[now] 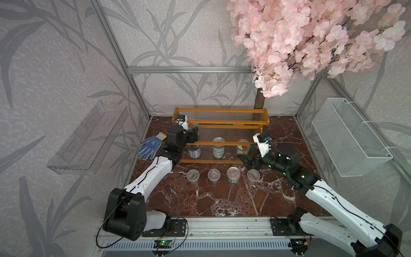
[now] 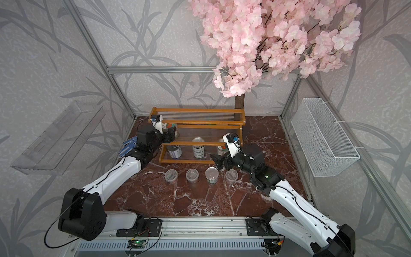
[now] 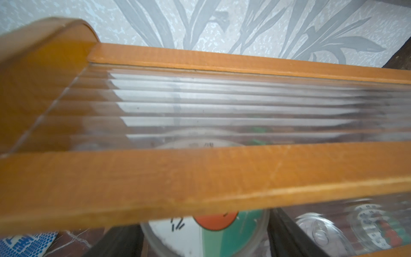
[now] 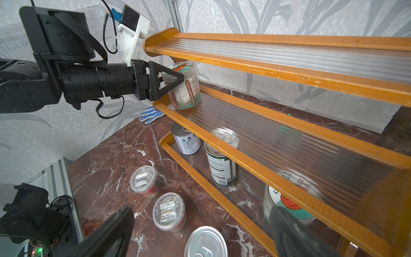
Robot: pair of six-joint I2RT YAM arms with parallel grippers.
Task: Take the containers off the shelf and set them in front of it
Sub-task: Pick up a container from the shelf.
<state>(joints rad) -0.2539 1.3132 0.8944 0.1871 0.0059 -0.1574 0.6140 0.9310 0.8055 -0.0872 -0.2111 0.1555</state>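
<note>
The step in hand looks like the removal of the fifth container. The left pincer [image 4: 175, 76] is clamped on a glass jar [image 4: 186, 93] with a tomato-print lid, at the left end of the middle tier of the shelf [image 1: 222, 110]. The left wrist view shows a dark finger against each side of the jar. In the right wrist view the jar leans, its base low over the ribbed tier (whether it touches there cannot be told).

The right pincer [image 1: 244, 160] stands wide apart and holds nothing. It hovers just on the near side of the bottom tier's right end, in front of a second tomato-lid jar [image 1: 243, 148]. A short tin [image 1: 194, 151] and a taller tin [image 1: 218, 150] share that tier.

Four containers stand in a row on the worktop [image 1: 200, 207] in front of the shelf: three clear lidded cups [image 1: 214, 175] and a pull-tab tin [image 1: 233, 174].

The next move probably calls for lifting the held jar clear of the middle tier's front rail without striking the top tier above it. The jar then has to come toward the near side and be set upright beside the row, likely at its left end, without nudging the cups. The right arm is well placed to take the jar in front of it.
</note>
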